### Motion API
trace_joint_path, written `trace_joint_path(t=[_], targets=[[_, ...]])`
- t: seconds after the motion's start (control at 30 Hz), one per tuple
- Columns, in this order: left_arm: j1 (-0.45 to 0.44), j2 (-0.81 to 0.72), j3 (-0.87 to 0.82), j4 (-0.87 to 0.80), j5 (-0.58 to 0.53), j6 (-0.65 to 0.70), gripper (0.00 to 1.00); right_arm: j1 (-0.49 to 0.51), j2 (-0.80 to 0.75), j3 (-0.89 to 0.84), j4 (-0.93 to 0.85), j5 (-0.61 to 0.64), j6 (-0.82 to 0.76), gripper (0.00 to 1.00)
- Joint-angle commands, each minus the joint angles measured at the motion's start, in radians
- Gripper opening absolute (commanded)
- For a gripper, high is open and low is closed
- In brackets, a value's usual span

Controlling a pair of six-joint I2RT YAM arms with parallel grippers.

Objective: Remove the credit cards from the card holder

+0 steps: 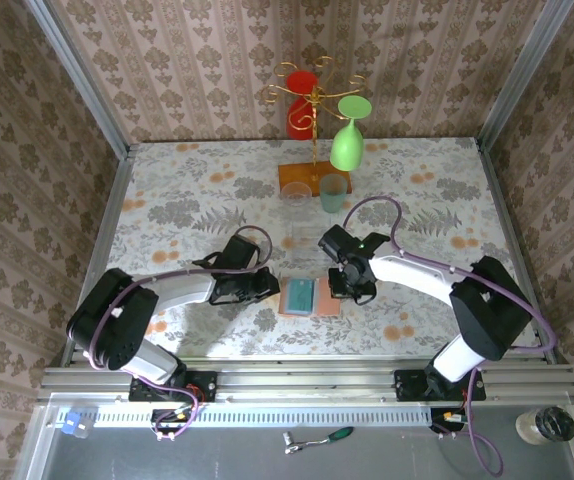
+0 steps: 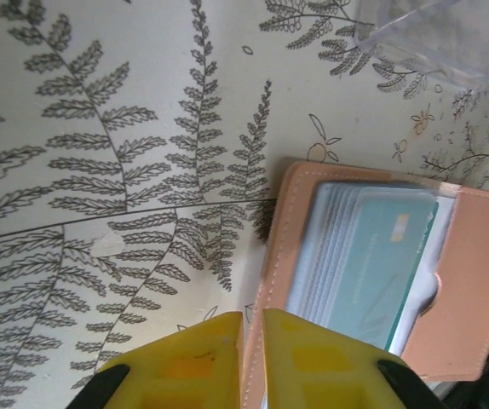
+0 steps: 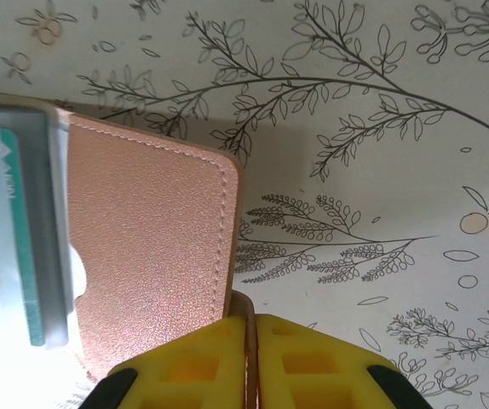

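The wallet (image 1: 331, 300) lies open at lower centre of the overhead view, left gripper (image 2: 253, 345) closing on one outer edge and right gripper (image 3: 251, 345) pinching the other, so hold one side flat while drawing the teal cards (image 2: 381, 256) straight out.

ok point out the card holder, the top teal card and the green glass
card holder (image 2: 474, 273): left wrist view, on its pink leather flap
top teal card (image 2: 381, 256): left wrist view, middle of its face
green glass (image 1: 347, 146): top external view, on its hanging bowl
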Motion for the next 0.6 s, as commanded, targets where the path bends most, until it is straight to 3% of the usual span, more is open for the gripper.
trace_joint_path(t=[0.0, 0.3, 0.57], targets=[[0.003, -0.002, 0.011, 0.012, 0.016, -0.019, 0.13, 0.000, 0.024, -0.013, 0.041, -0.012, 0.017, 0.10], [0.072, -0.129, -0.077, -0.011, 0.024, -0.031, 0.10, 0.015, 0.076, -0.012, 0.118, -0.075, 0.061, 0.10], [0.071, -0.100, -0.094, 0.003, 0.045, -0.029, 0.06, 0.026, 0.082, -0.010, 0.118, -0.077, 0.078, 0.10]])
